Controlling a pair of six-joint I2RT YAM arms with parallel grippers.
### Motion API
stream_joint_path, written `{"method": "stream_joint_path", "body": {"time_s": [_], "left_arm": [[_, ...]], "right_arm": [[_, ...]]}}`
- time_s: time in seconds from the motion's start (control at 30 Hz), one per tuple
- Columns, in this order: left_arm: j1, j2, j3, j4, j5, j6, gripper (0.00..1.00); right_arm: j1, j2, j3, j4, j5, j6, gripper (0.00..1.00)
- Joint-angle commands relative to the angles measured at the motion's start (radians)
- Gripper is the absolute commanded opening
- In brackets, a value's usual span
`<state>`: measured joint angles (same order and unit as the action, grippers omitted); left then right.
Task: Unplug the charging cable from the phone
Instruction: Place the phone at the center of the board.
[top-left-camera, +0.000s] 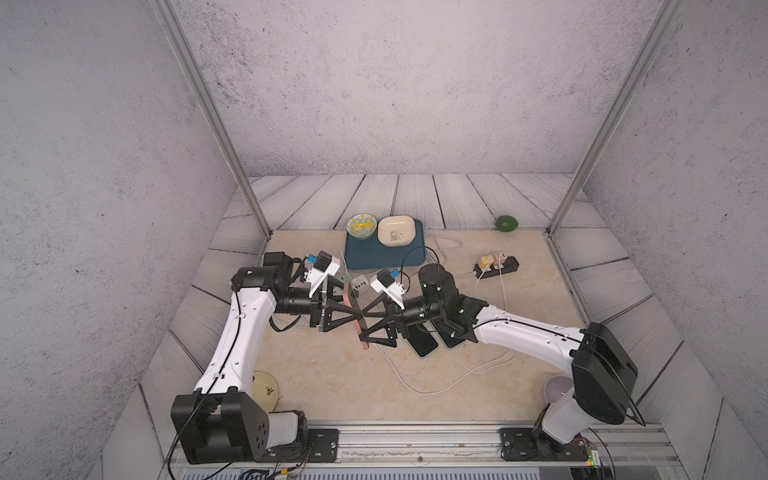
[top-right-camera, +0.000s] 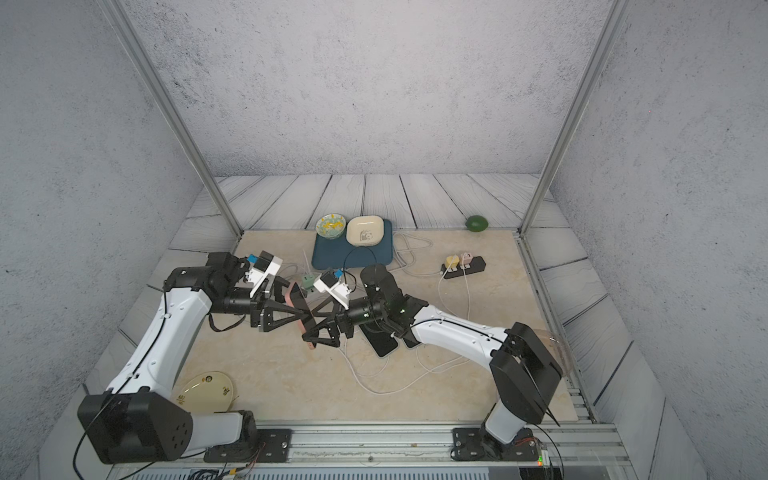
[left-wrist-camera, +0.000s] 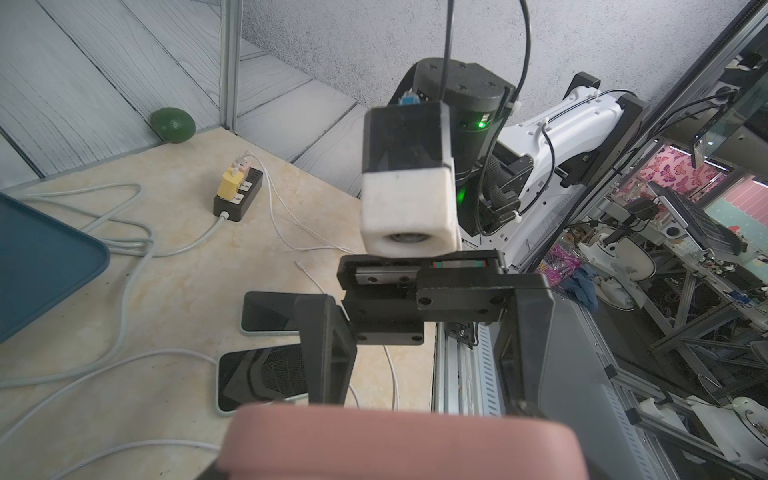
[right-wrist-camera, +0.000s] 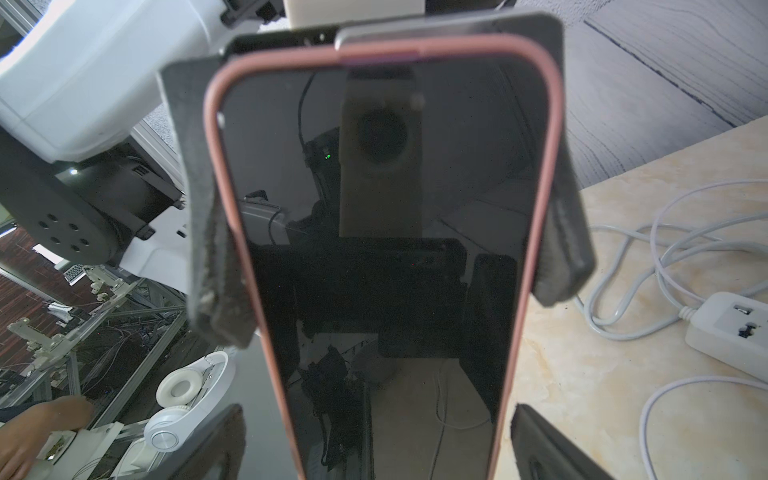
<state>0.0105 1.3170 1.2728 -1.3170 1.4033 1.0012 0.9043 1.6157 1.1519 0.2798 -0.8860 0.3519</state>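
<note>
In the lower centre of both top views, white charging cables (top-left-camera: 417, 392) loop across the beige marble-patterned tabletop (top-left-camera: 332, 382). At mid-frame the left gripper (top-left-camera: 356, 307) clamps the pink-cased phone (right-wrist-camera: 374, 249) by its long edges, steeply tilted (its port end is hidden). The right gripper (top-left-camera: 361, 323) faces the dark screen with its jaws spread wide, holding nothing. Beyond, at upper centre, lies a dark blue rectangular tray (top-left-camera: 386, 257).
</note>
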Motion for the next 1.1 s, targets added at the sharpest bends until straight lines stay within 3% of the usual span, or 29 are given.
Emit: {"method": "stream_joint_path", "body": {"time_s": [0.0, 0.27, 0.4, 0.93, 1.0, 1.07], "left_arm": [[0.004, -0.017, 0.014, -0.046, 0.063, 0.033, 0.17], [0.004, -0.016, 0.016, -0.060, 0.061, 0.047, 0.17], [0.005, -0.015, 0.014, -0.061, 0.059, 0.051, 0.17], [0.005, -0.013, 0.014, -0.063, 0.054, 0.056, 0.19], [0.005, -0.014, 0.014, -0.062, 0.052, 0.056, 0.22], [0.005, -0.013, 0.014, -0.061, 0.047, 0.056, 0.41]], "right_arm": [[0.007, 0.024, 0.037, -0.020, 0.018, -0.017, 0.99], [0.007, 0.055, 0.045, 0.010, 0.001, 0.004, 0.98], [0.008, 0.058, 0.035, 0.040, -0.013, 0.016, 0.86], [0.007, 0.056, 0.018, 0.082, -0.039, 0.033, 0.52], [0.007, 0.055, 0.013, 0.082, -0.039, 0.032, 0.49], [0.007, 0.052, 0.010, 0.083, -0.037, 0.033, 0.47]]}}
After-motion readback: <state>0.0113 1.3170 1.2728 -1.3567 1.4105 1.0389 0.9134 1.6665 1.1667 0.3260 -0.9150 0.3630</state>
